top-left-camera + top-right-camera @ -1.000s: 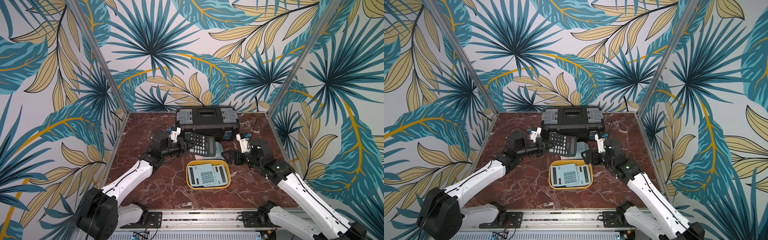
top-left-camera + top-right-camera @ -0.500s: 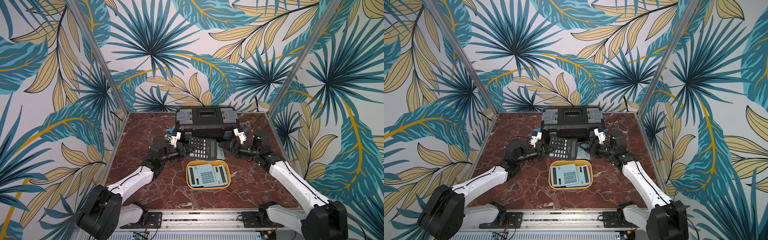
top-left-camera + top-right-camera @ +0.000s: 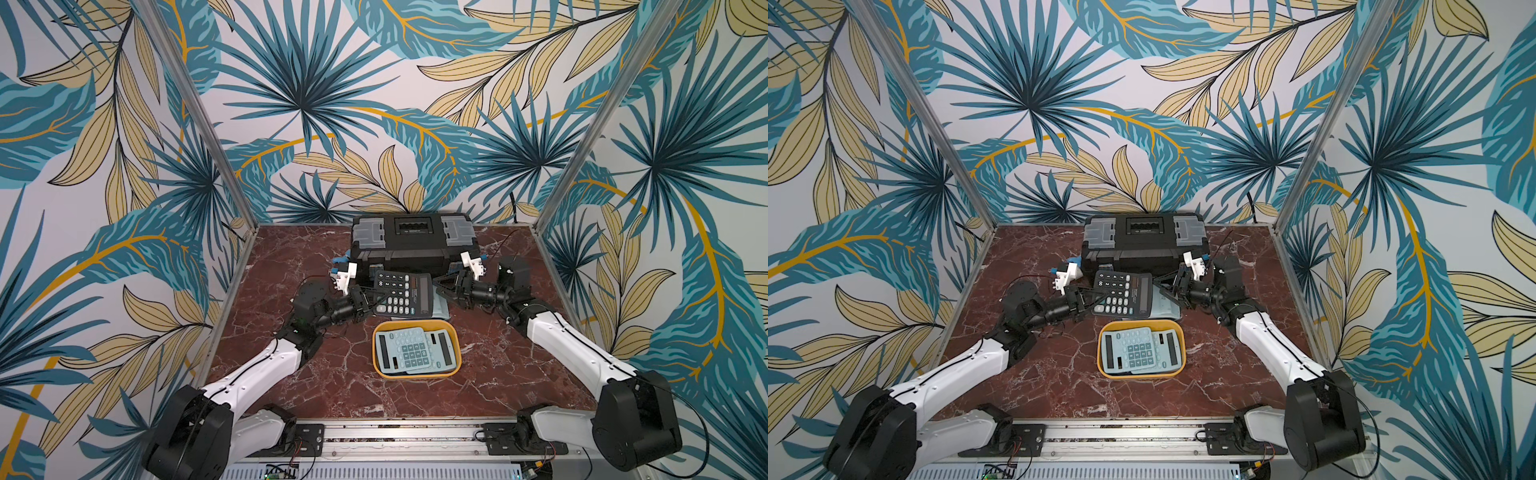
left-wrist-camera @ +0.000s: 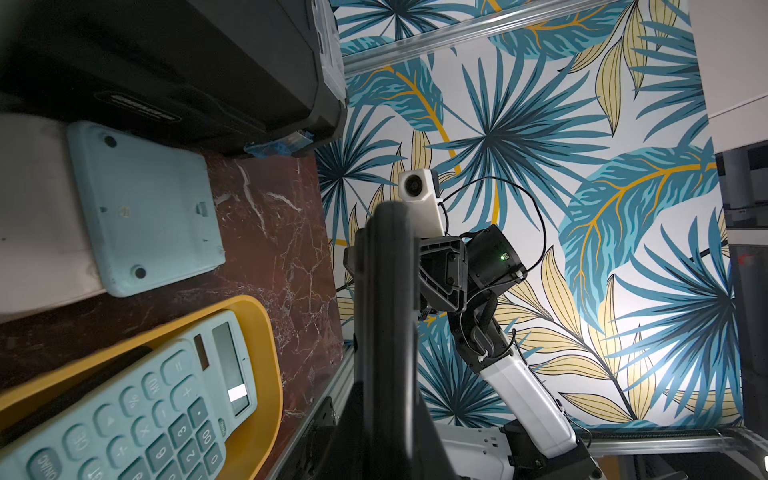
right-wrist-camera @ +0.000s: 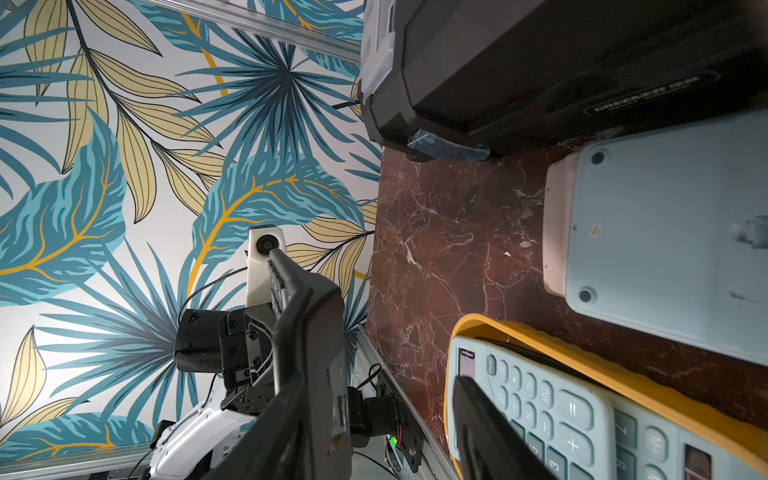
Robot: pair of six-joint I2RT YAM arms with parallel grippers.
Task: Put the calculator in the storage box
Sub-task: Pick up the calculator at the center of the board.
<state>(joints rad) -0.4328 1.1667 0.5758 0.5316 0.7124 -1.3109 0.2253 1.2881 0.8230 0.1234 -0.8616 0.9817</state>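
Left pincer (image 3: 371, 296) tight on black calculator (image 3: 409, 291), right pincer (image 3: 439, 289) agape beside it, behind storage box (image 3: 415, 323).

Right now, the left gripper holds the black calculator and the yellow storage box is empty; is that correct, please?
Not quite. The left gripper does hold the black calculator, but the storage box is not empty: both top views show light blue calculators lying in it.
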